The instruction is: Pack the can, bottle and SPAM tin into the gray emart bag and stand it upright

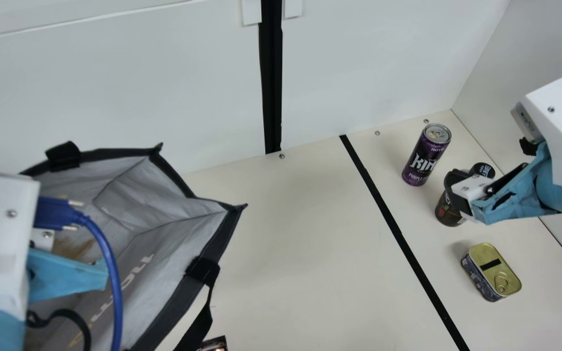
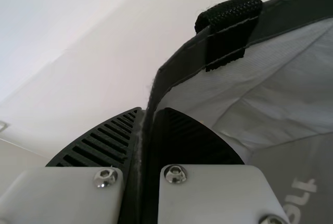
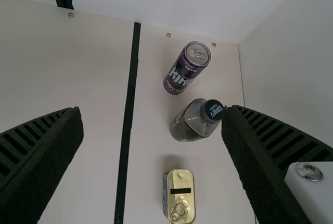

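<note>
In the main view the gray bag lies open-mouthed at the left. My left gripper is at its mouth; in the left wrist view the left gripper is shut on the bag's dark-trimmed rim. At the right stand the purple can, the dark bottle, partly hidden by my right gripper, and the SPAM tin, lying with its gold lid up. In the right wrist view the right gripper is open above the can, bottle and tin.
A black tape line crosses the cream table between the bag and the three items. White walls close off the back and right. A blue cable hangs over the bag. A small dark object sits at the front edge.
</note>
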Robot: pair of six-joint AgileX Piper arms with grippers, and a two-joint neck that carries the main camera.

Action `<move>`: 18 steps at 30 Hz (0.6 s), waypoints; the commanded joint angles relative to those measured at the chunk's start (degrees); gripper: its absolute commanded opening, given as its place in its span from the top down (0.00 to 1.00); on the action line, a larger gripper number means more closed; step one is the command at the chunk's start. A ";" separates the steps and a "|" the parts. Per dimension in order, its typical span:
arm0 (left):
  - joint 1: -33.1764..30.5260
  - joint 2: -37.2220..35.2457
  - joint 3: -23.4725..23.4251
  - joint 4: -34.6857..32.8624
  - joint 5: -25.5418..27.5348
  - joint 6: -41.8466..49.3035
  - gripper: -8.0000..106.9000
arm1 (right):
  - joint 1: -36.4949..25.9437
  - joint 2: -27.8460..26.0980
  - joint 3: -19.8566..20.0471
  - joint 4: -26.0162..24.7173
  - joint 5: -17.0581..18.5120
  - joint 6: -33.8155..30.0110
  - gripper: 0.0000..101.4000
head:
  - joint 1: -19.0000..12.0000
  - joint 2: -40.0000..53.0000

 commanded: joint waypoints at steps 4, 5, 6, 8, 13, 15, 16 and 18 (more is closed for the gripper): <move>-1.25 0.03 3.76 0.89 0.09 -2.64 1.00 | 0.00 0.00 0.00 0.00 0.00 0.00 0.06 | -1.30 -0.14; -1.48 0.06 4.31 0.89 0.09 -2.98 1.00 | 0.00 0.00 0.00 0.00 0.00 0.00 0.06 | -1.30 -0.14; -1.70 0.08 4.85 0.81 0.09 -3.29 1.00 | 0.00 0.00 0.00 0.00 0.00 0.00 0.06 | -1.30 -0.14; -2.13 0.16 5.72 0.36 0.09 -3.76 1.00 | 0.00 0.00 0.00 0.00 0.00 0.00 0.06 | -1.30 -0.14; -3.36 0.41 6.98 -2.00 0.09 -4.42 1.00 | 0.00 0.00 0.00 0.00 0.00 0.00 0.06 | -1.30 -0.14; -3.95 0.51 7.14 -3.20 0.09 -4.59 1.00 | 0.00 0.00 0.00 0.00 0.00 0.00 0.06 | -1.30 -0.14; -4.26 0.56 7.22 -3.75 0.09 -4.71 1.00 | 0.00 0.00 0.00 0.00 0.00 0.00 0.06 | -1.30 -0.14; -4.88 0.67 7.29 -5.02 0.09 -4.91 1.00 | 0.00 0.00 0.00 0.00 0.00 0.00 0.06 | -1.30 -0.14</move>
